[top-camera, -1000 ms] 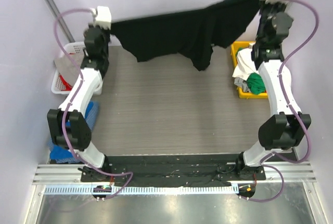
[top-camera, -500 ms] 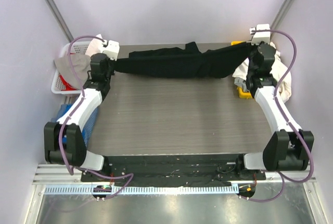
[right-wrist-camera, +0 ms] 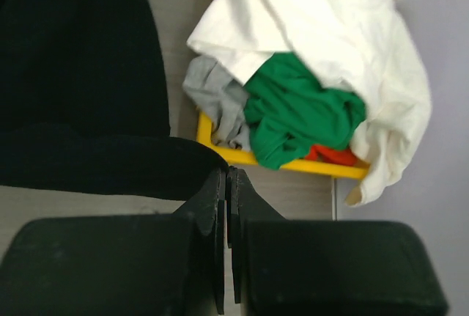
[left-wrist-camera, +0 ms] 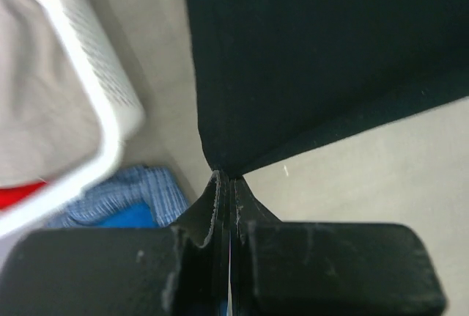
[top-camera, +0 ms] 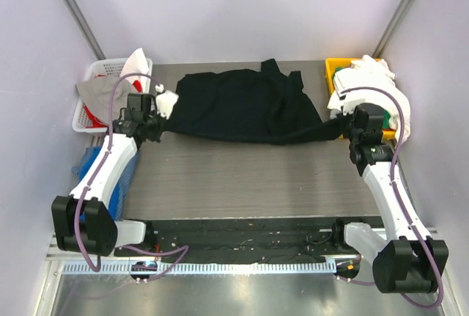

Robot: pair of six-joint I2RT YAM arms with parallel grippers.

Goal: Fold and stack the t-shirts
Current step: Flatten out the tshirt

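A large black t-shirt point(top-camera: 238, 105) lies spread over the far half of the table, its near edge stretched between my two grippers. My left gripper point(top-camera: 161, 129) is shut on the shirt's near left corner; in the left wrist view the black cloth point(left-wrist-camera: 315, 59) runs into the closed fingertips of the gripper point(left-wrist-camera: 226, 178). My right gripper point(top-camera: 339, 127) is shut on the near right corner, and the right wrist view shows the black fabric point(right-wrist-camera: 80, 74) pinched at the gripper point(right-wrist-camera: 229, 174). A white t-shirt point(right-wrist-camera: 330, 30) and a green t-shirt point(right-wrist-camera: 300, 114) sit in the yellow bin point(right-wrist-camera: 293, 160).
The yellow bin point(top-camera: 331, 67) stands at the back right, with the white shirt point(top-camera: 370, 81) draped over its rim and a grey cloth point(right-wrist-camera: 216, 100) inside. A white basket point(top-camera: 91, 74) with clothes stands at the back left. Blue fabric point(top-camera: 91, 163) lies beside the table's left edge.
Both arms came down and back toward me. The black t-shirt, first hanging stretched in the air, now lies partly on the table, still held at both corners.
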